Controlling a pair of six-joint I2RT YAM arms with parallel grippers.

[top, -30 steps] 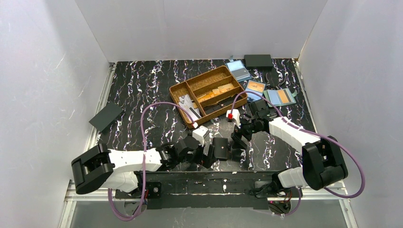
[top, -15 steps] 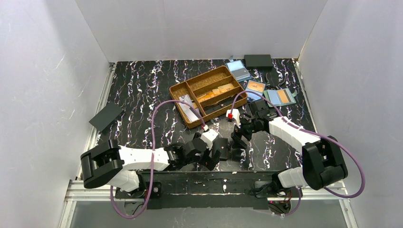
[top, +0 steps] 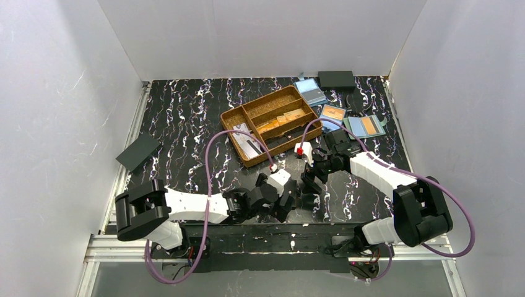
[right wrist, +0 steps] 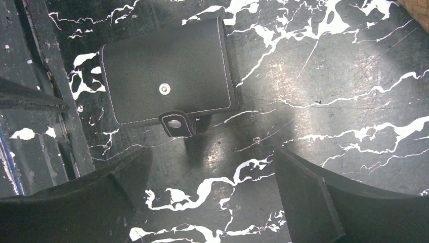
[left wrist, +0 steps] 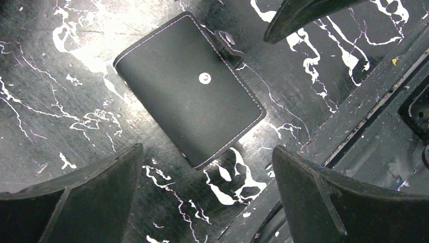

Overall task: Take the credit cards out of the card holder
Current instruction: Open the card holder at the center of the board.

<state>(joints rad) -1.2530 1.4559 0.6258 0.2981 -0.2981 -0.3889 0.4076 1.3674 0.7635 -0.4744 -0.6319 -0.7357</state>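
The card holder [left wrist: 189, 88] is a small black wallet lying closed and flat on the marbled table near the front rail. Its snap tab [left wrist: 227, 43] is undone and sticks out past the edge. It also shows in the right wrist view [right wrist: 167, 76] and in the top view [top: 308, 201]. My left gripper [left wrist: 207, 152] is open and empty, just left of the wallet. My right gripper [right wrist: 212, 152] is open and empty, just right of it. No credit cards show at the wallet. Pale cards with dark print [top: 247, 139] lie in the tray.
A brown divided tray [top: 235, 117] stands mid-table and holds orange-tan cards [top: 286, 119]. Blue holders with orange cards [top: 332, 113] [top: 366, 125], another blue holder [top: 309, 91] and a black box [top: 336, 78] sit at the back right. A flat black item [top: 138, 151] lies at the left. The front rail [top: 266, 230] runs close to the wallet.
My left arm has moved a little right along the front edge, bringing its open gripper closer to the wallet. The right arm and the wallet have stayed where they were.
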